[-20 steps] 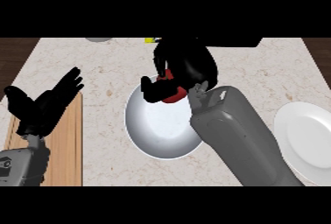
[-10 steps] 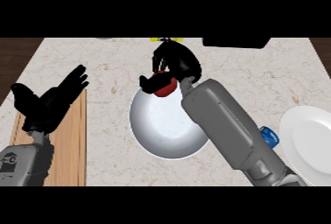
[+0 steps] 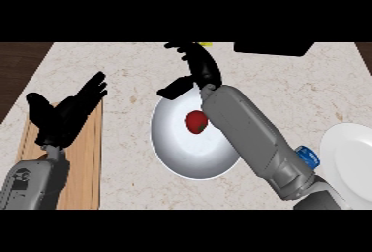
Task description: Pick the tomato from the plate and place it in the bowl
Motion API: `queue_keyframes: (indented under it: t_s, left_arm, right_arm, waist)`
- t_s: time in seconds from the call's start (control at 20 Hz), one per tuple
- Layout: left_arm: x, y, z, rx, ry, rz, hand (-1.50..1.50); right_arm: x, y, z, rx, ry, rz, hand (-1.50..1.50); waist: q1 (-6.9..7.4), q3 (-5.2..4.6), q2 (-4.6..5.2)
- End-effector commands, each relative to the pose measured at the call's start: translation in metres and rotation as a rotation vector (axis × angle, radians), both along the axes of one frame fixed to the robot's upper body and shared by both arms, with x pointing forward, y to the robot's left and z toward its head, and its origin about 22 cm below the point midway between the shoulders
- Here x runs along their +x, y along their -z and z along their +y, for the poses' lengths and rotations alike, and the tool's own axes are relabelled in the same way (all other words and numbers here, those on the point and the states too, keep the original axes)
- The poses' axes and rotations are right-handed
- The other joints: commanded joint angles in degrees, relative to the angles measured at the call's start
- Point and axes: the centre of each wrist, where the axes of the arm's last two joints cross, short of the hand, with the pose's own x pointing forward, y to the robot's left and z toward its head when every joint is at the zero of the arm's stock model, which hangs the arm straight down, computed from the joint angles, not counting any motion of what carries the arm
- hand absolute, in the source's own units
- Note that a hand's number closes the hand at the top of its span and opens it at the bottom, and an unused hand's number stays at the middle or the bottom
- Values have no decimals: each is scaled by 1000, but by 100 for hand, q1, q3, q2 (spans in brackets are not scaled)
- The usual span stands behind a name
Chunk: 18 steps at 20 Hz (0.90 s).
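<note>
The red tomato point(image 3: 195, 122) lies inside the white bowl point(image 3: 178, 152) at the middle of the counter, partly hidden by my right forearm. Above the bowl's far rim my right hand point(image 3: 198, 69) is open, fingers spread, with nothing in it and a clear gap to the tomato. The white plate point(image 3: 352, 157) sits at the right edge and holds nothing. At the left my left hand point(image 3: 69, 110) rests open, fingers up, over a wooden board.
A wooden cutting board point(image 3: 81, 167) lies along the left side. A black object point(image 3: 272, 47) stands at the counter's far edge, with a small yellow thing point(image 3: 205, 44) beside it. A small blue item point(image 3: 308, 156) shows between my right forearm and the plate.
My right hand has let go of the tomato, which now lies in the bowl, and the hand has lifted away towards the far rim. The left hand has barely moved.
</note>
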Motion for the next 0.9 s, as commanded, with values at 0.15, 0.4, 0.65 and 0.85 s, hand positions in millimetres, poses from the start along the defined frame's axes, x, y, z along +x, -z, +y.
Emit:
queue_keyframes:
  t_s: [0.15, 0.4, 0.65, 0.85]
  left_arm:
    - [-7, 9, 8, -10, -22, 8, 0]
    - [-9, 7, 17, -5, -52, 29, 0]
    - [-22, 13, 40, 0, -103, 47, 0]
    - [-14, -4, 36, -8, -126, 25, 0]
  right_arm:
    - [11, 13, -4, 43, 98, -144, -150]
    - [19, 4, -10, 82, 196, -206, -150]
    - [22, -9, -82, 94, 212, -232, -150]
    - [7, -13, -126, 51, 87, -320, -150]
  waist:
    - [-80, -2, -21]
    - [-372, 0, -91]
    - [-604, 0, -175]
    - [-708, 1, -200]
